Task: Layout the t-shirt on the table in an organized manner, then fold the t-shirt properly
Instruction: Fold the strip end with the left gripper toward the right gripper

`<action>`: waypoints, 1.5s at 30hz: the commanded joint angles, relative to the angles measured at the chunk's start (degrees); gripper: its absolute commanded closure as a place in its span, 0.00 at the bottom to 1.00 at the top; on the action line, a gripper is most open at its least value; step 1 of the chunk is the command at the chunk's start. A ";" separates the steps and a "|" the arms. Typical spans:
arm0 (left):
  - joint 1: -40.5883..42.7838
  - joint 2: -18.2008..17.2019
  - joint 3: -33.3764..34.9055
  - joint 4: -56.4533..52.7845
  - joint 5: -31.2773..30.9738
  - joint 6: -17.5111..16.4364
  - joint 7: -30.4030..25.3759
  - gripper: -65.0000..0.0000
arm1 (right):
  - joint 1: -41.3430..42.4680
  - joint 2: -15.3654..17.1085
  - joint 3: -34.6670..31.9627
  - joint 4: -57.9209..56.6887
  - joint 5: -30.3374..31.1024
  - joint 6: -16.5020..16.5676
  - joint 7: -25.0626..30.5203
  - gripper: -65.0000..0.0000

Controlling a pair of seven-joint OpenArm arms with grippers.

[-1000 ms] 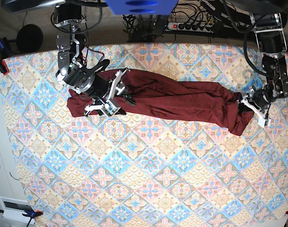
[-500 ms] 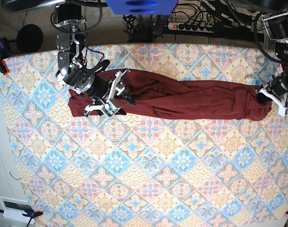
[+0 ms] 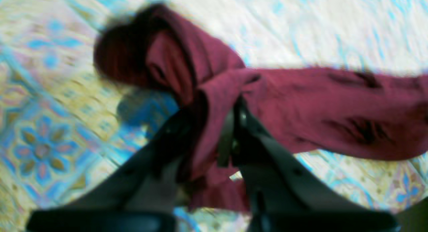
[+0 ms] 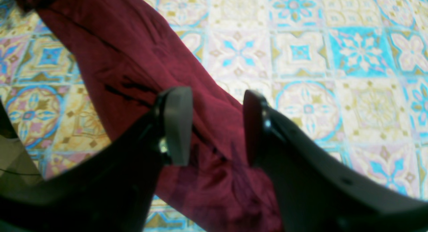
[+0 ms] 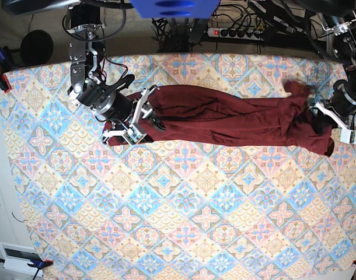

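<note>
— How far along?
— Early: the t-shirt [image 5: 224, 119] lies roped across the counter's [image 5: 184, 221] far side, left fingers [image 3: 214, 138] pinching one end, right fingers [image 4: 214, 125] half open over it. Folding remains.

Maroon t-shirt [image 5: 224, 119] stretched across table [image 5: 184, 221]

The t-shirt [image 5: 230, 119] lies stretched in a long band across the far part of the table [image 5: 184, 233]. My right gripper [image 5: 134, 119] hovers over one end, my left gripper [image 5: 330, 119] is at the other end.
</note>
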 commanded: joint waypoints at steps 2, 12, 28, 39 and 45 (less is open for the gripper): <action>-2.46 2.38 -0.53 4.07 -0.64 0.11 1.44 1.00 | 0.71 0.09 0.15 1.31 1.20 0.17 1.48 0.63; -6.15 10.65 7.91 6.00 -0.64 0.55 6.37 1.00 | 0.62 0.09 0.15 1.66 1.20 0.17 1.48 0.63; -5.36 12.14 19.77 5.74 -0.29 0.55 6.37 1.00 | -1.84 0.09 3.93 1.66 1.20 0.17 1.48 0.63; -5.53 13.28 25.93 5.74 0.50 0.55 7.51 0.59 | -1.93 0.18 3.93 1.66 1.20 0.17 1.48 0.63; -5.45 11.79 25.14 7.05 0.24 0.37 8.04 0.51 | -2.02 2.20 3.93 1.66 1.20 0.17 1.48 0.63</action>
